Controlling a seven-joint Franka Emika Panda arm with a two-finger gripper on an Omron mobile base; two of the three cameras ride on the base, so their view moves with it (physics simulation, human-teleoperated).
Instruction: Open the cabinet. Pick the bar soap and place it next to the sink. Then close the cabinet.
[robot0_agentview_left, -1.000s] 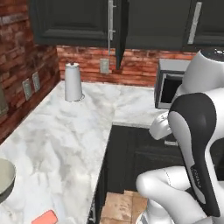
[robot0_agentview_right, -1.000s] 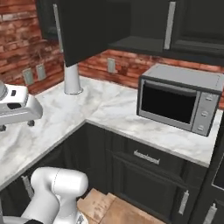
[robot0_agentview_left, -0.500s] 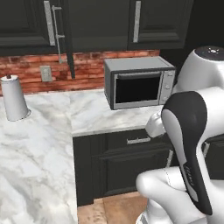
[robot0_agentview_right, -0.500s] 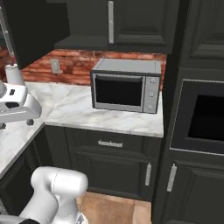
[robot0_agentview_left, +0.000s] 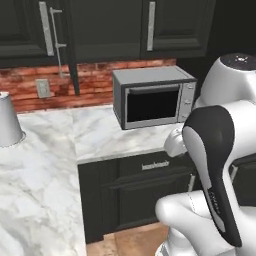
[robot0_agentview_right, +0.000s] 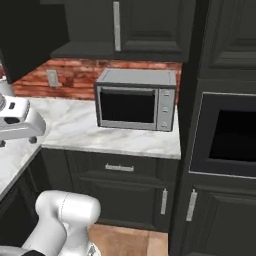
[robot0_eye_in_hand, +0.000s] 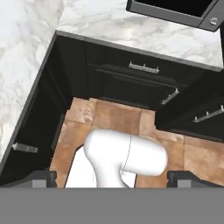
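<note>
My gripper (robot0_eye_in_hand: 112, 177) is spread wide with nothing between the fingertips (robot0_eye_in_hand: 41, 178); it points down at the tiled floor (robot0_eye_in_hand: 109, 116) and the low black cabinets (robot0_eye_in_hand: 131, 81), well away from any work surface; the cabinet (robot0_agentview_left: 70, 47) hangs open above the marble counter (robot0_agentview_left: 45, 150), its door edge-on with the silver bar handle (robot0_agentview_left: 59, 42) just beside it; bar soap and sink I can't locate here, so can't say where they lie; the microwave (robot0_agentview_right: 136, 100) sits on the counter ahead, paper towel roll (robot0_agentview_left: 7, 120) at the far left; judging by the task, soap step may be done or not, can't confirm. Risks: the open door sticks out into my swing path, so a wide arm sweep could clip it; reaching for the handle from this angle could mean a skewed grasp and a slip; closing before the soap is placed would spoil the order.
</note>
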